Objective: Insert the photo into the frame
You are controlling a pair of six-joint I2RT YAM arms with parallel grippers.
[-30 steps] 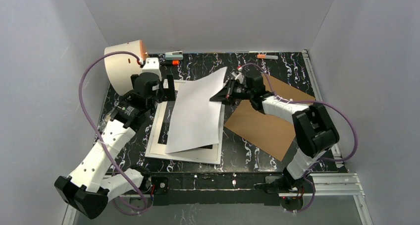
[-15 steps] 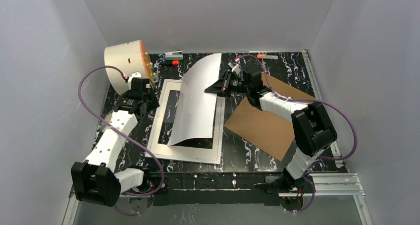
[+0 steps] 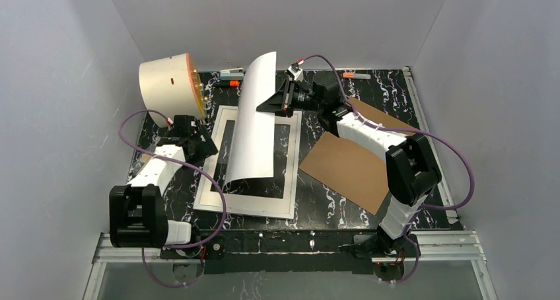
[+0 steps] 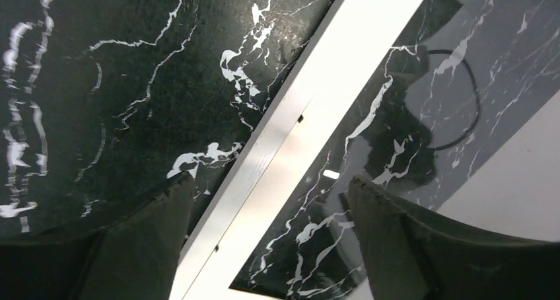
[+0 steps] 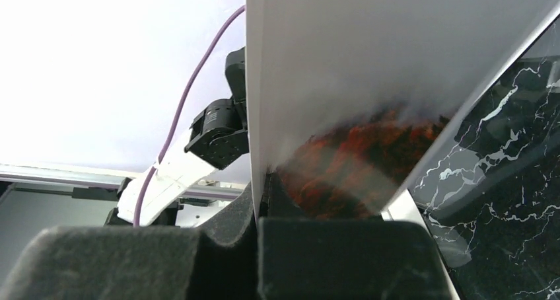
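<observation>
A black desk with white marble-like veining fills the overhead view. At its centre a large, thin-edged white frame lies flat, its glossy inner pane reflecting the dark desk pattern.

The photo is a thin, flexible sheet of paper. It rises from the frame in a tall curl, plain white back facing the camera, with its left edge low at the frame and its right edge lifted high. The right pincer is clamped on that lifted edge. In the right wrist view, the sheet is squeezed between the two dark, matte fingers, and its printed side shows a red-orange landscape fading into misty grey-white.

The left pincer sits low at the frame's left border. Its fingers stand apart, one on each side of the smooth white border, gripping nothing.

A flat, brown, rectangular cardboard board lies at an angle to the right of the frame. A cream-coloured round drum with an orange face lies on its side at the far left corner.
</observation>
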